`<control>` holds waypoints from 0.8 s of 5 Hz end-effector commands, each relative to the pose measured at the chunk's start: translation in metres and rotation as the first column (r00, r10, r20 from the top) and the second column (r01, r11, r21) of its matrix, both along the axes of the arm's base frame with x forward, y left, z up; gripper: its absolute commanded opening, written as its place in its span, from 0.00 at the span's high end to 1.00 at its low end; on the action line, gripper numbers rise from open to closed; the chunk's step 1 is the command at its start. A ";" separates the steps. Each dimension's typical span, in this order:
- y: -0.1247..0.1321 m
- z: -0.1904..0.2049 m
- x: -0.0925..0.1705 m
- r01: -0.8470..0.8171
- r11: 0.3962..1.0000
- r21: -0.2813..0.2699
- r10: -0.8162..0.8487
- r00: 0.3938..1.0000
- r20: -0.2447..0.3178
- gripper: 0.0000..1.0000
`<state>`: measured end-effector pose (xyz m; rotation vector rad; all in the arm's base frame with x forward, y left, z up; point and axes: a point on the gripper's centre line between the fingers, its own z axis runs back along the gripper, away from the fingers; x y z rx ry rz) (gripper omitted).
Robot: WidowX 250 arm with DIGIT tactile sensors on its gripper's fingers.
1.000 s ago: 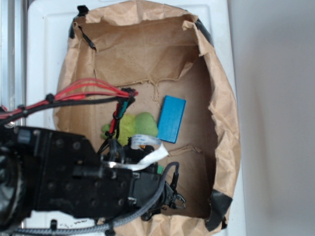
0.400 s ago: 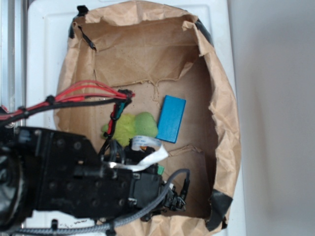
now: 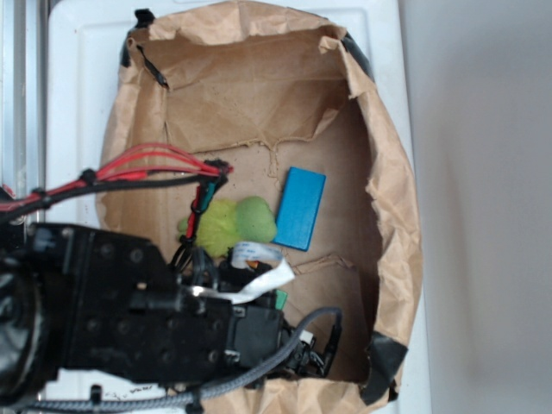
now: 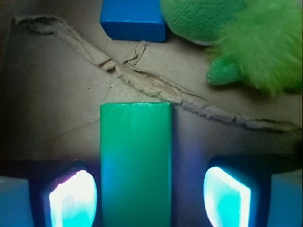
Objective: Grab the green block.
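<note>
From my remote station, the gripper (image 4: 151, 196) stands wide open, its two glowing pads (image 4: 73, 198) either side of the green block (image 4: 136, 163) with gaps on both sides, gripping nothing; the block lies flat on the brown paper lining (image 4: 52, 94), one end toward a torn crease (image 4: 142, 82); beyond the crease lie the blue block (image 4: 133, 20) and the fuzzy plush toy (image 4: 241, 40); in the exterior view the black arm (image 3: 129, 319) hides nearly all of the green block (image 3: 281, 299), and I see the paper-lined box (image 3: 392, 224) walls close around.
</note>
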<state>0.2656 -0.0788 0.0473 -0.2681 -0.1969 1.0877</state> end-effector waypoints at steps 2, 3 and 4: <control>-0.001 0.011 -0.003 0.028 1.000 -0.005 -0.028 0.999 0.047 0.00; -0.002 0.011 -0.003 0.034 0.999 -0.003 -0.034 0.998 0.047 0.00; -0.003 0.011 -0.003 0.041 0.999 0.000 -0.041 0.998 0.048 0.00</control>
